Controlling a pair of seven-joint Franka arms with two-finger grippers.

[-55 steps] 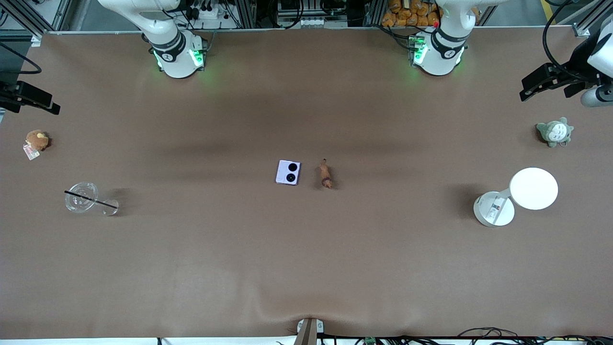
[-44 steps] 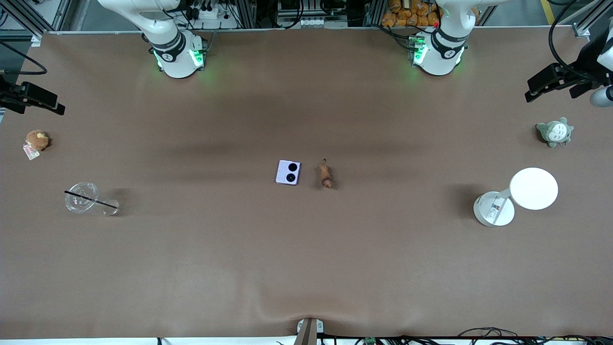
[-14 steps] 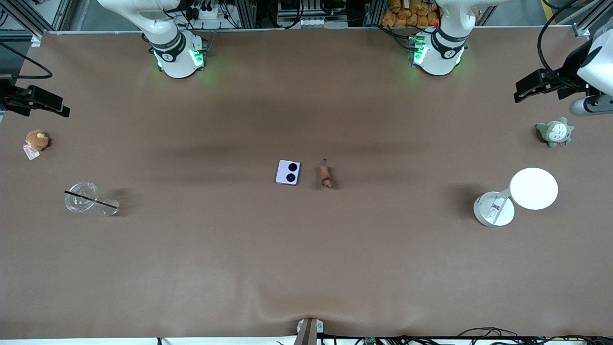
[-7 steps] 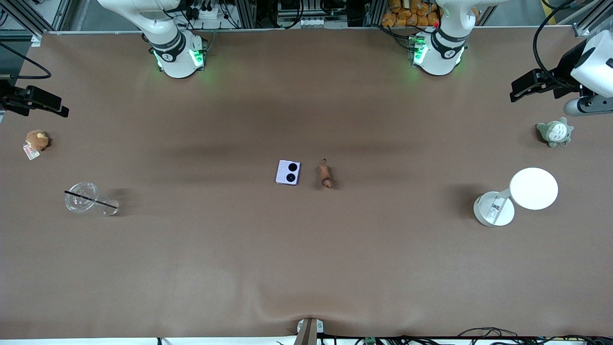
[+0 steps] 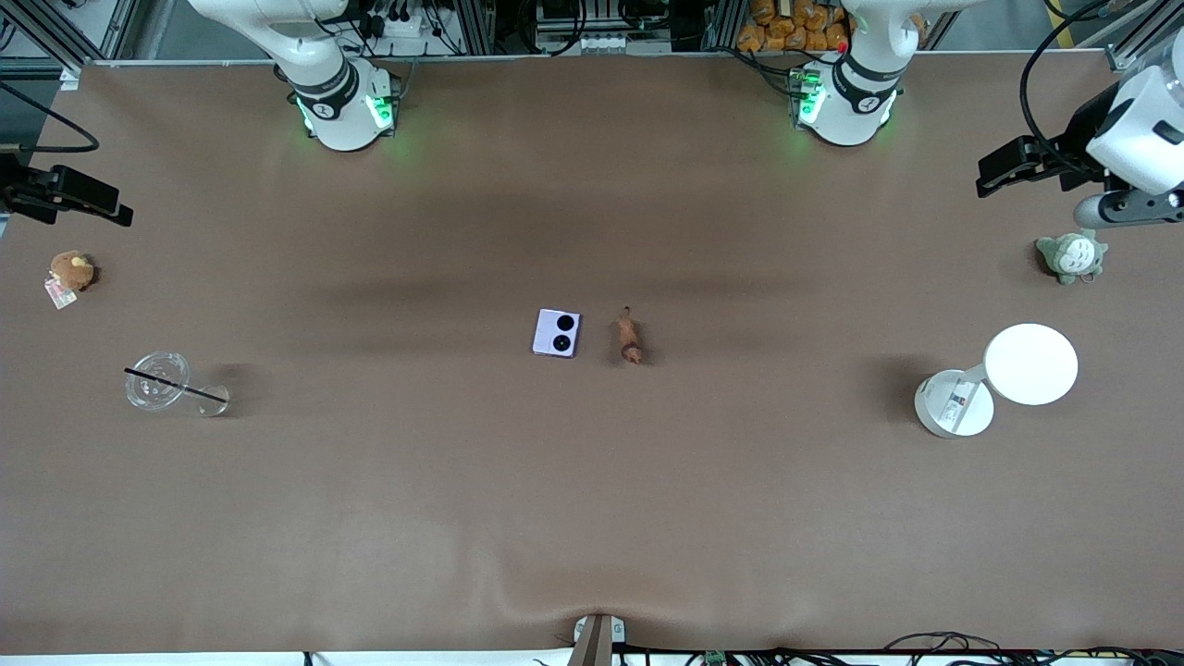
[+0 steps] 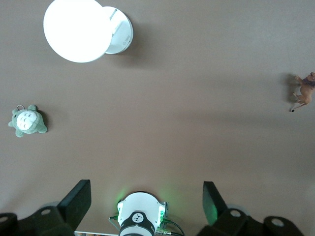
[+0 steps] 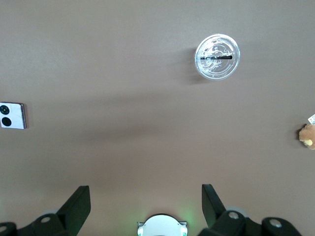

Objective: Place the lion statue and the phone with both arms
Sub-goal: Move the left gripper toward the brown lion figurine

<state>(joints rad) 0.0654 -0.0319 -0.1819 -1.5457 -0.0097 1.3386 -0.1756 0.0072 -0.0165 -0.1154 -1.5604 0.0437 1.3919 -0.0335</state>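
Note:
The pale lavender phone lies flat mid-table, its two black camera circles up. The reddish-brown lion statue lies just beside it, toward the left arm's end. My left gripper hangs open and empty high over the left arm's end of the table. Its wrist view shows its spread fingers and the lion statue far off. My right gripper hangs open and empty over the right arm's end. Its wrist view shows the phone at the edge.
A grey-green plush and a white round disc on a stand sit at the left arm's end. A brown plush with a tag and a clear cup with a black straw sit at the right arm's end.
My left gripper has drifted a little toward the table's middle and its wrist has turned. The right gripper, the phone and the lion statue have stayed put.

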